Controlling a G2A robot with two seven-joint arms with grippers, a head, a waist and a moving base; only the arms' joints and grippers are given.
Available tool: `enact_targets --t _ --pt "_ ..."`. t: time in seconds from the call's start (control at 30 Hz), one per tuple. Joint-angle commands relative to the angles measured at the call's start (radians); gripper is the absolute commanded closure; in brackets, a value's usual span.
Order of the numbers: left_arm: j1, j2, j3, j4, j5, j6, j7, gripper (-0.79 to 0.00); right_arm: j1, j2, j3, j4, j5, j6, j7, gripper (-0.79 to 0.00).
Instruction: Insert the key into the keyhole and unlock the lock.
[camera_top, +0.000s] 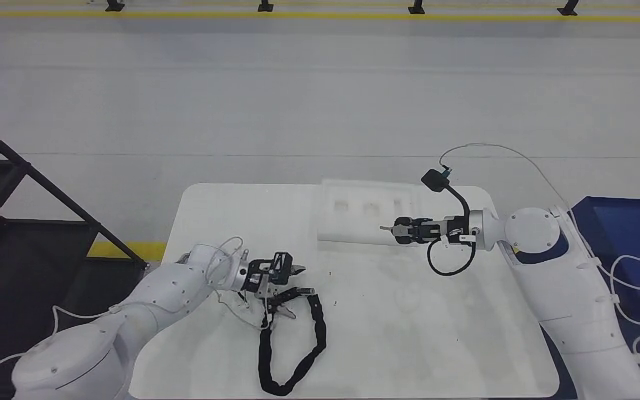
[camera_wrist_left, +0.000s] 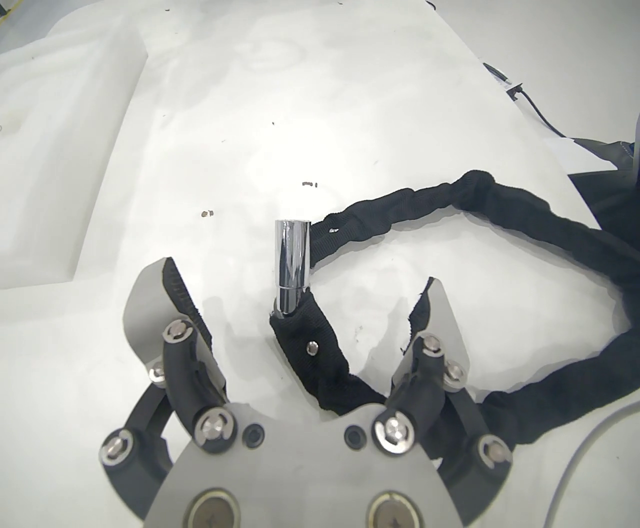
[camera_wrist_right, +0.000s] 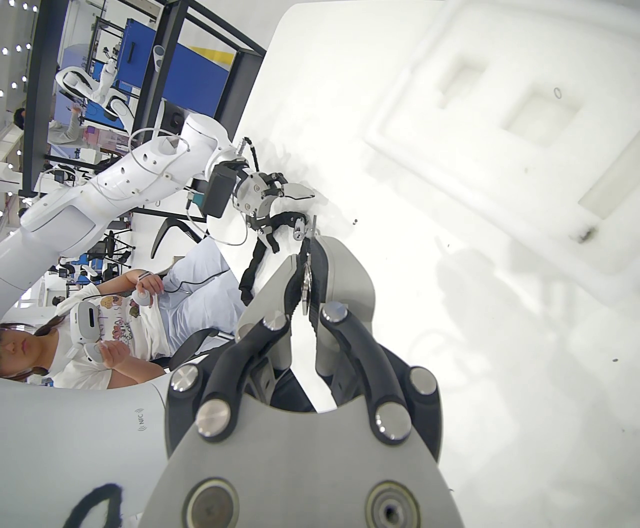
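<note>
White table (camera_top: 430, 330), white foam tray (camera_top: 345, 232) at back. Left gripper (camera_wrist_left: 297, 275) released, fingers either side of the chrome lock cylinder (camera_wrist_left: 293, 260) on the black fabric-sleeved chain lock (camera_wrist_left: 450, 200), not touching it. Right gripper (camera_wrist_right: 304, 265) clenched on small silver metal key (camera_wrist_right: 306, 282), well apart by the tray. Best: clamp cylinder firm first, then line key up with its end before pushing.

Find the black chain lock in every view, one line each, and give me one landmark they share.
Top view: the chain lock lies looped beside the left gripper, on the robot's side of it.
Left wrist view: it curves away from the left gripper, whose fingers are open around its end.
Right wrist view: far off at the left gripper, beyond the right gripper shut on the key.
Shared landmark: the white foam tray.
</note>
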Motion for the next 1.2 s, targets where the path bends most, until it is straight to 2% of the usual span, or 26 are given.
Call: enact_targets --t 0.0,0.17,0.27,0.3,0.57,0.7,0.87,1.17 --pt "0.001 -0.005 0.0 0.007 0.016 0.004 0.008 -0.419 0.0 0.0 0.0 0.0 0.0 0.0 0.0 0.0" --pt "0.003 -0.018 0.0 0.019 0.056 0.013 0.014 -0.308 0.0 0.0 0.0 0.0 0.0 0.0 0.0 0.0" --pt "0.002 -0.025 -0.001 0.031 0.065 0.015 0.022 -0.028 0.0 0.0 0.0 0.0 0.0 0.0 0.0 0.0" --pt "0.001 -0.027 -0.002 0.036 0.068 0.017 0.023 -0.003 0.0 0.0 0.0 0.0 0.0 0.0 0.0 0.0" --pt "-0.01 -0.039 -0.018 0.063 0.061 0.004 0.04 0.0 0.0 0.0 0.0 0.0 0.0 0.0 0.0 0.0" --pt "-0.022 -0.033 -0.036 0.033 0.017 0.0 0.039 0.0 0.0 0.0 0.0 0.0 0.0 0.0 0.0 0.0" --pt "-0.035 0.0 -0.05 -0.053 -0.058 -0.016 0.022 0.0 0.0 0.0 0.0 0.0 0.0 0.0 0.0 0.0" --pt "-0.054 0.093 -0.116 -0.246 -0.204 -0.075 -0.036 0.0 0.0 0.0 0.0 0.0 0.0 0.0 0.0 0.0"
